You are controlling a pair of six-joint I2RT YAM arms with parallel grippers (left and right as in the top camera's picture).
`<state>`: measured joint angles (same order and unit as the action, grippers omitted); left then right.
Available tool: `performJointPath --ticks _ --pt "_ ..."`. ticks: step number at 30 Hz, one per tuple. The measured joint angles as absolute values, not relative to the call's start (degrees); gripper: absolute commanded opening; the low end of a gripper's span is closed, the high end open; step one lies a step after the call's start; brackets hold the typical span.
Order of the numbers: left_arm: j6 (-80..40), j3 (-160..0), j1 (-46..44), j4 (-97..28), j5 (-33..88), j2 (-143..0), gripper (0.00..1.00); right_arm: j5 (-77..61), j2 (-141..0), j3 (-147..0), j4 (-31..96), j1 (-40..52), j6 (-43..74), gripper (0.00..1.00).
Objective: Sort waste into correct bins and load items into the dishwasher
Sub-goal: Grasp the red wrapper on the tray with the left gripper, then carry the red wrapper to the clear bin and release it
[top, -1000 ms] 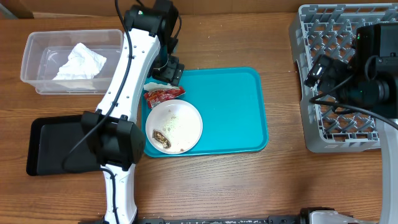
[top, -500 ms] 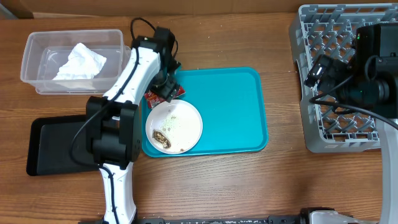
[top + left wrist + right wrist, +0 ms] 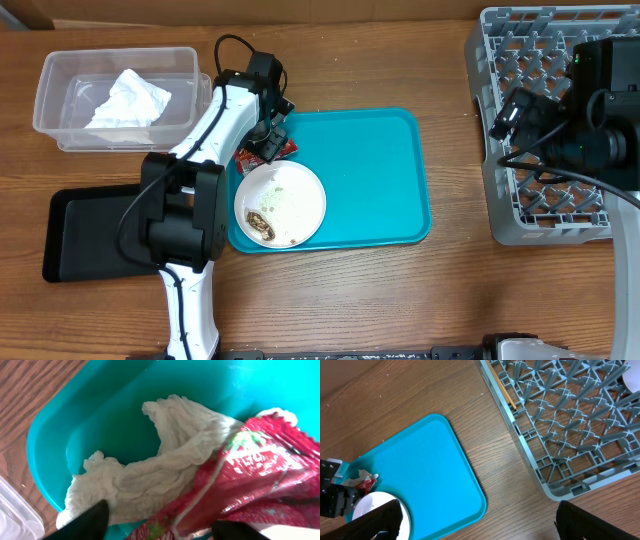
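Note:
My left gripper [image 3: 272, 140] hovers low over the far-left corner of the teal tray [image 3: 370, 170]. In the left wrist view its black fingertips [image 3: 87, 522] stand apart on either side of a red wrapper [image 3: 260, 470] and a crumpled white napkin [image 3: 150, 470] lying partly under it. A white plate [image 3: 283, 203] with rice grains and a brown scrap [image 3: 258, 220] sits just in front of them. Another napkin [image 3: 125, 98] lies in the clear tub [image 3: 60, 75]. My right gripper [image 3: 477, 512] hangs open and empty beside the grey dish rack [image 3: 500, 215].
The black tray [image 3: 80, 235] lies at the front left, partly under the left arm. A chopstick [image 3: 502, 390] rests along the rack's edge [image 3: 530, 460], and a white dish [image 3: 632, 377] shows in its far corner. Bare wooden table lies between tray and rack.
The left gripper has come down and forward from behind the tray corner onto the red wrapper, and its jaws have narrowed. The right arm has not moved.

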<state>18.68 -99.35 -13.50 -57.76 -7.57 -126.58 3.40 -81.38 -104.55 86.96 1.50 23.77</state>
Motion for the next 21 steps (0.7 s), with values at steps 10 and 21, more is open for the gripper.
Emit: performJointPath --ticks 10,21 --pt "18.8 -99.4 -13.5 -59.6 -7.6 -126.6 0.04 3.4 -81.4 -104.6 87.0 1.5 23.8 1.00" --pt "13.9 -116.9 -13.5 -71.9 -1.0 -126.7 0.04 3.4 -81.4 -104.6 87.0 1.5 23.8 1.00"
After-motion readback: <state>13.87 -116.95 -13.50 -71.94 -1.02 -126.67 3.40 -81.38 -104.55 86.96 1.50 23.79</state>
